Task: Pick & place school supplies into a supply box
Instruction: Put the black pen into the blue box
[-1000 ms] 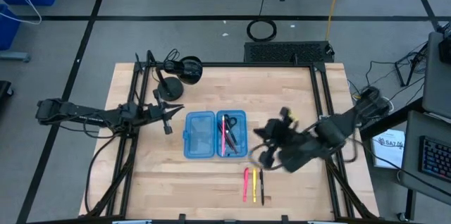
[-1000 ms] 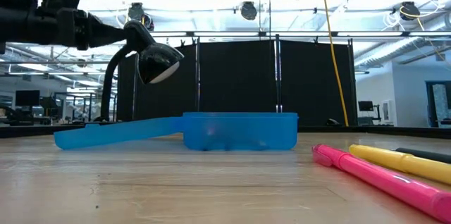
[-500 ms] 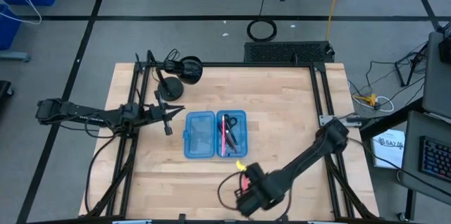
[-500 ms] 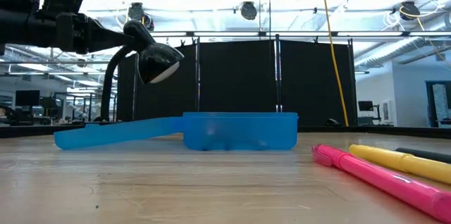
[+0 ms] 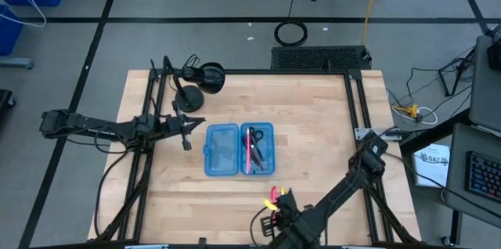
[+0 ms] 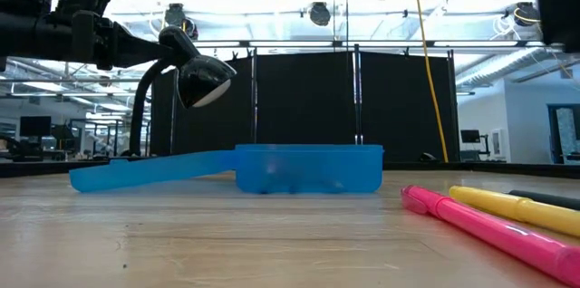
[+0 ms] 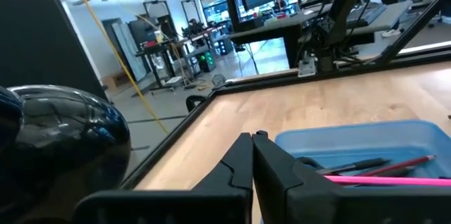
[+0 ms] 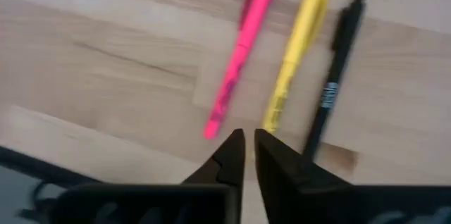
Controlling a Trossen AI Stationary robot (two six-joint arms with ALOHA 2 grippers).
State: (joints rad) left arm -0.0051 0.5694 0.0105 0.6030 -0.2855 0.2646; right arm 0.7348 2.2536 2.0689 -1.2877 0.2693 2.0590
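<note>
Yellow slim plastic highlighter lies ahead of the right gripper (fingers nearly pressed together): spread them, then centre

On my wooden desk: blue supply box at centre, lamp upper left, pink marker, yellow marker and black pen lower centre.

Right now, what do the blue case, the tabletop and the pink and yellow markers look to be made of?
Blue case: translucent plastic, smooth; dark shapes show faintly through its wall.
Tabletop: light wood, likely butcher-block; parallel plank seams and grain show, with a low sheen.
Pink marker and yellow marker: probably moulded plastic, bright uniform colour, slightly glossy barrels.
</note>
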